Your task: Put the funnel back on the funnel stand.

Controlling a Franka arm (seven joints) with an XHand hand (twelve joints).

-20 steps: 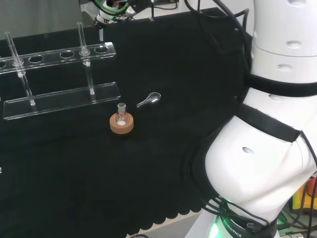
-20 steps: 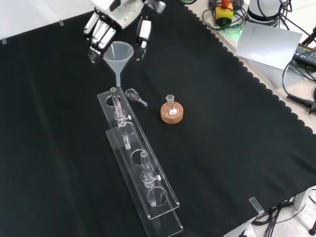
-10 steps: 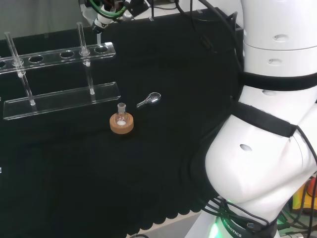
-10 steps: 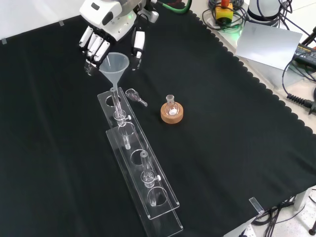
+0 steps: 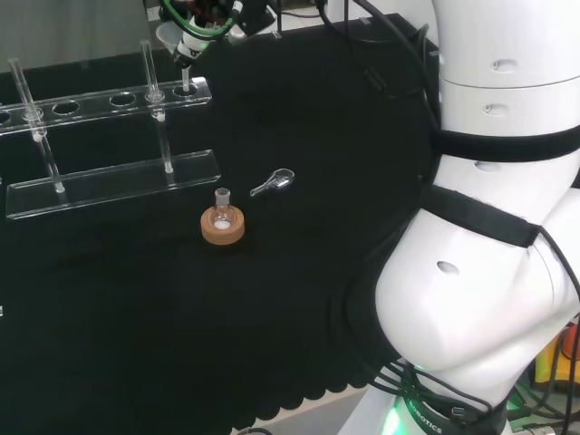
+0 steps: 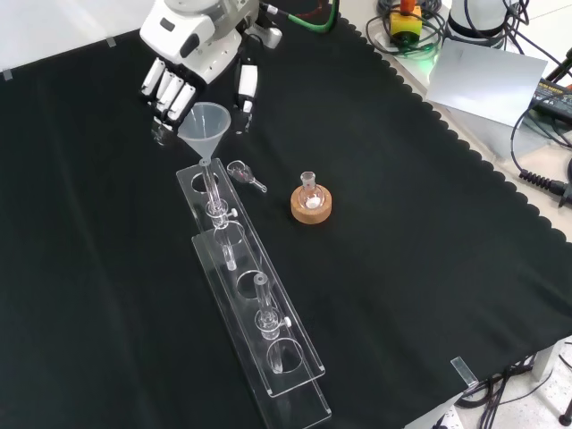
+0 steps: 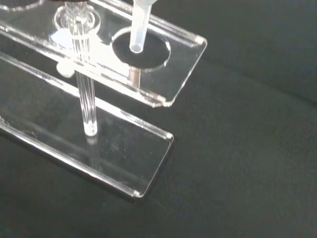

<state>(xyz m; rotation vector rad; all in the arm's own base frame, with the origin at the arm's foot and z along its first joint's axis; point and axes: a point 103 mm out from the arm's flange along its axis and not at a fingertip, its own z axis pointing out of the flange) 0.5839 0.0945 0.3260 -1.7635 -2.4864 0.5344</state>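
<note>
Fingers of the black-and-white hand [image 6: 192,54] gripped a translucent plastic funnel [image 6: 205,128], stem upright directly above the clear acrylic funnel stand's [image 6: 253,295] end hole [image 7: 141,47].

A small clear flask [image 6: 309,190] stands upright in a cork ring [image 6: 311,206] on the black-clothed worktop [image 6: 429,232]. Near it, apart, a small clear glass piece [image 6: 245,173] lies on the cloth. Cables [image 6: 536,170] trail beyond the cloth's scalloped edge.

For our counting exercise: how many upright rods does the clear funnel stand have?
2. One rod stands by the end under the funnel; the other rod stands toward the opposite end. None looks hidden.
</note>
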